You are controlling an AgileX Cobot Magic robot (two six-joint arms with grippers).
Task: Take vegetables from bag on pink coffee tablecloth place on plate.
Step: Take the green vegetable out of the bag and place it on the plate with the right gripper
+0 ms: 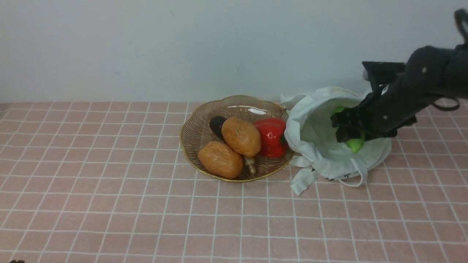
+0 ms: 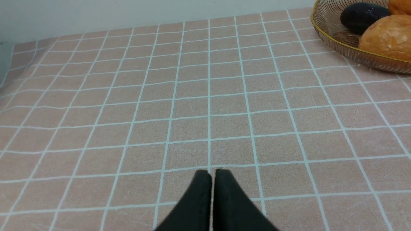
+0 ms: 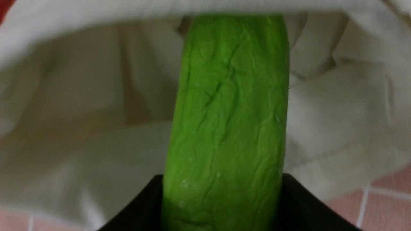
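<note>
From my station, the surface is covered by a pink tablecloth with a white grid. A plate sits on the cloth toward the wall. A white bag lies just right of it, against its rim, with straps trailing onto the cloth.

A dusty pink tablecloth gridded with thin white lines is seen spread before a pale wall. At its middle a plate with a golden scalloped rim is laid, in which two brown rolls (possibly potatoes), a dark eggplant partly covered by them, and a red pepper are heaped. A white bag is slumped against the plate's right edge, its mouth turned toward the camera. The right arm is reached into that mouth, and the right gripper is set across a green vegetable, with green shown above and below it.
</note>
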